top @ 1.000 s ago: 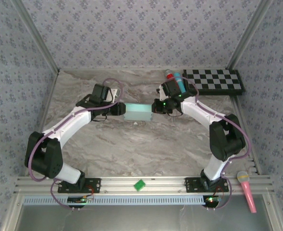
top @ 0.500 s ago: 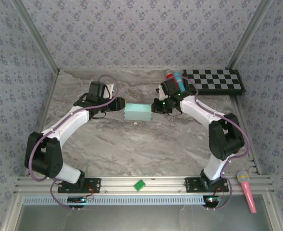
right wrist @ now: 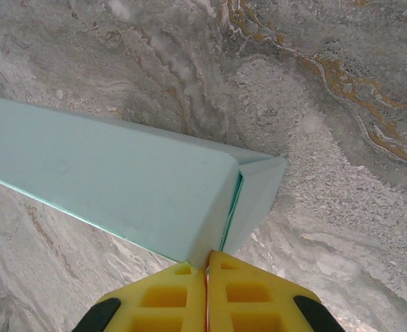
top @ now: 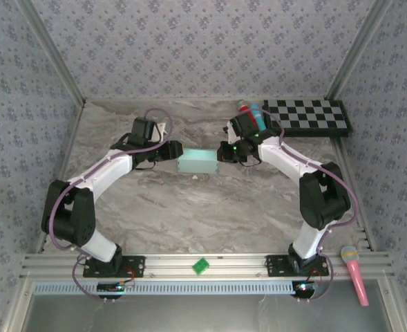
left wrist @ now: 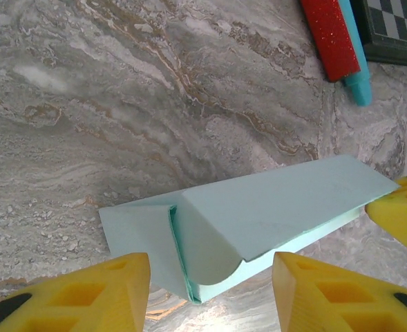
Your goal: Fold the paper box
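Note:
The paper box is a pale aqua folded card, long and narrow, lying between my two grippers at mid-table. My left gripper is at its left end. In the left wrist view the box shows a tucked end flap, and the left gripper is open, with its yellow fingers astride the near end without touching it. My right gripper is at the box's right end. In the right wrist view the box meets the right gripper, whose jaws are shut on the lower corner edge.
A black-and-white checkerboard lies at the back right, with a red marker and a teal one beside it. A small green piece sits on the front rail and a pink microphone at the front right. Patterned walls close in three sides.
My left gripper has opened wider and come off the box's left end, and the left arm's elbow has swung inward. The right gripper and the box have stayed put.

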